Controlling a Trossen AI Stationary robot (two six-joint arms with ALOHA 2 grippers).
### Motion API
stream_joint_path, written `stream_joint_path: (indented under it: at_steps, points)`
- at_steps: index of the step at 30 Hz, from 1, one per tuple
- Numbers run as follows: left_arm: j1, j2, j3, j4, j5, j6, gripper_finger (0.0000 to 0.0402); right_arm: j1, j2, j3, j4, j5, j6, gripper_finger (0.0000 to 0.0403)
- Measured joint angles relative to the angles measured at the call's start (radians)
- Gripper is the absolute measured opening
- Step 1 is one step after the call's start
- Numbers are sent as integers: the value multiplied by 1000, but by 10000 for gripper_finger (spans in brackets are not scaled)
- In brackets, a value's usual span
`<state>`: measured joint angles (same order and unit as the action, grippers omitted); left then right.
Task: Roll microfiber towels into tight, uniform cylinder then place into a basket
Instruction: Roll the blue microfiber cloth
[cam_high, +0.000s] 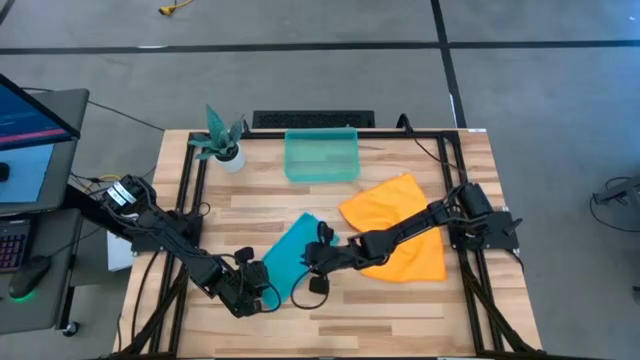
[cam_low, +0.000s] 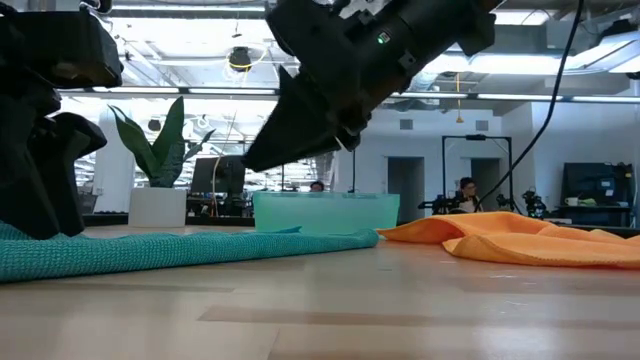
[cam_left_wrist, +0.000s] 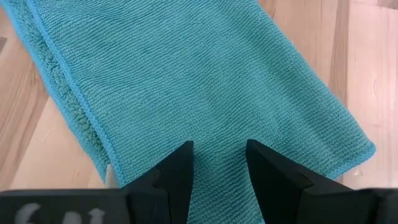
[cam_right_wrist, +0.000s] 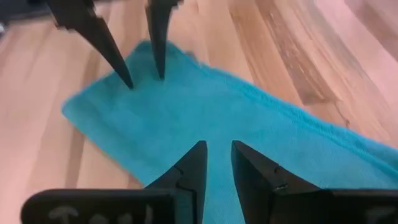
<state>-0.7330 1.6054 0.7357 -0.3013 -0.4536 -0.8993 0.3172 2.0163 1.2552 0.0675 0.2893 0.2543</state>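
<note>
Two towels (cam_high: 292, 255) — one basket (cam_high: 321, 156).

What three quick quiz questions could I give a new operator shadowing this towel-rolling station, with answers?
1. True or false: the basket already holds a rolled towel.
2. Which towel are both grippers working at: A) teal towel, B) orange towel?
3. Fill in: the right arm reaches across the ____ towel.

Key:
1. False; it looks empty.
2. A; left gripper and right gripper sit over it, jaws apart, nothing gripped.
3. Orange.
</note>
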Motion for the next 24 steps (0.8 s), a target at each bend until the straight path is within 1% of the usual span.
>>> stream_joint_path:
  at_steps: [4,12,17,24]
  points:
    - [0,0,0,1,-4,0,139,6,0,-7,38,-3,0,97]
    - [0,0,0,1,-4,1,139,17,1,-10,44,-4,0,97]
    - [0,0,0,1,-5,1,139,31,2,-11,114,-16,0,97]
    - [0,0,0,1,-5,1,139,36,2,-10,158,-30,8,97]
